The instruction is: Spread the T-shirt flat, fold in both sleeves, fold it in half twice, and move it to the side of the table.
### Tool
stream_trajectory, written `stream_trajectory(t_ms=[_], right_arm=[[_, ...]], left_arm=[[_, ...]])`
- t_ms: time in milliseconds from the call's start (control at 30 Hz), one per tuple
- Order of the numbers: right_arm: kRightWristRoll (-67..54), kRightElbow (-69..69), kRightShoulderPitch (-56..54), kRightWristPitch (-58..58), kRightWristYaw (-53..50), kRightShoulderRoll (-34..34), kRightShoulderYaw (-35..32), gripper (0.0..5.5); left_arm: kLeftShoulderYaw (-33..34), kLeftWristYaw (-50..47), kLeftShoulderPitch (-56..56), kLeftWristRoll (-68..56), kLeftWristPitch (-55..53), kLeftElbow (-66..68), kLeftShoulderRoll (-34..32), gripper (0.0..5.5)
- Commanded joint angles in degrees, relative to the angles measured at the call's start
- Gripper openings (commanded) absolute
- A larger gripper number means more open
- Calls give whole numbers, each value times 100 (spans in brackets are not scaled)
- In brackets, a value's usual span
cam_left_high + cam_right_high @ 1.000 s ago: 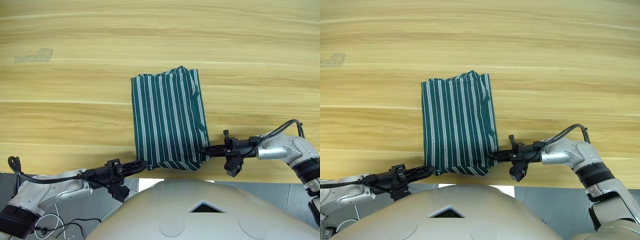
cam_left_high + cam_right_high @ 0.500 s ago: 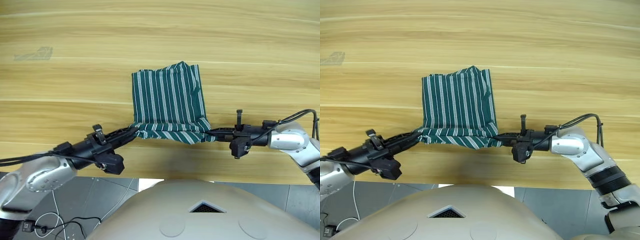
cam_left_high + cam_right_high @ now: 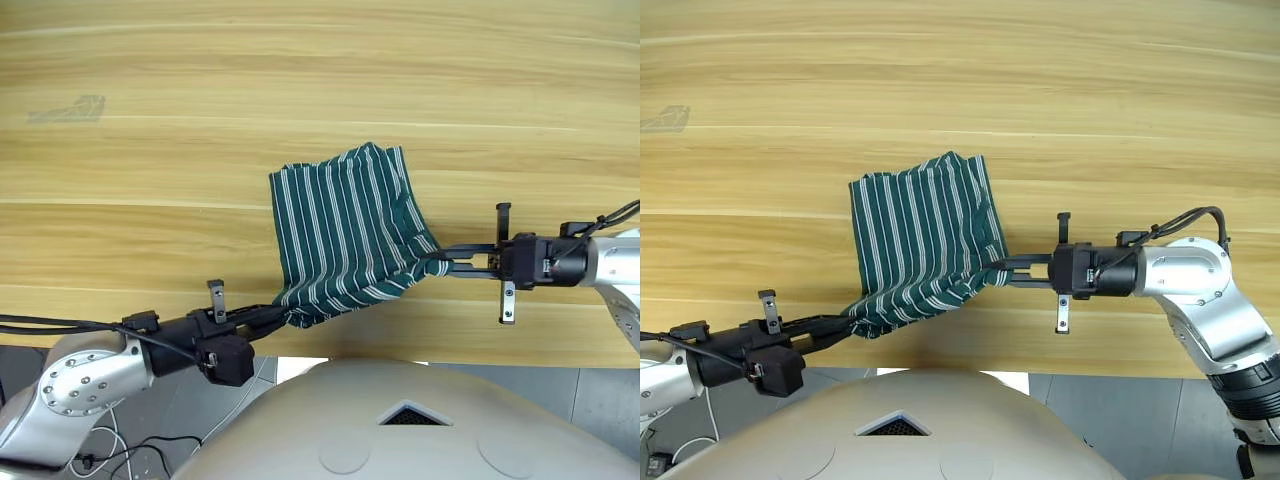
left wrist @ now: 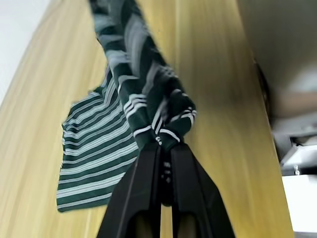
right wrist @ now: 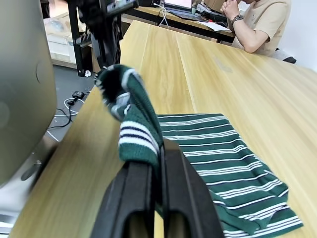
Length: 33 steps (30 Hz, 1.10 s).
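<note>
The T-shirt [image 3: 345, 225] is dark green with white stripes, folded into a narrow panel on the wooden table [image 3: 150, 200]. Its near edge is lifted off the table. My left gripper [image 3: 284, 317] is shut on the near left corner, raised near the table's front edge. My right gripper [image 3: 440, 263] is shut on the near right corner, held a little higher and farther in. In the left wrist view the bunched cloth [image 4: 168, 116] sits pinched at my left gripper [image 4: 165, 151]. The right wrist view shows my right gripper [image 5: 154, 156] clamped on a striped fold [image 5: 131, 129].
The table stretches wide and bare to the left, right and far side of the shirt. Its front edge [image 3: 120, 342] runs just beyond my left gripper. A faint grey mark [image 3: 66, 109] lies at the far left.
Both grippers have kept hold of the near corners. The right one moved up and to the right, the left one rose less, so the lifted hem now slants.
</note>
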<state>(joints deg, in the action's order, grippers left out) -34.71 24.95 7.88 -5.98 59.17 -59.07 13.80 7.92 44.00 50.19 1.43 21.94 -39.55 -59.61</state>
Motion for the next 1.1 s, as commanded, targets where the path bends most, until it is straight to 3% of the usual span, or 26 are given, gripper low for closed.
stream_trajectory(t_ms=[33, 433, 767, 1100], right_arm=[[-177, -91, 11, 307, 122, 129, -442, 0], [503, -301, 139, 265, 357, 721, -598, 0], [858, -1229, -928, 363, 209, 1724, -448, 0], [2315, -3781, -2241, -460, -484, 3002, -177, 0]], left_arm=[[211, 119, 25, 283, 48, 302, 147, 12], [736, 406, -551, -1689, -501, -245, 623, 12], [-355, 634, -1967, -962, -608, 969, 846, 12], [-955, 303, -3861, -809, -593, 2594, 1746, 12]])
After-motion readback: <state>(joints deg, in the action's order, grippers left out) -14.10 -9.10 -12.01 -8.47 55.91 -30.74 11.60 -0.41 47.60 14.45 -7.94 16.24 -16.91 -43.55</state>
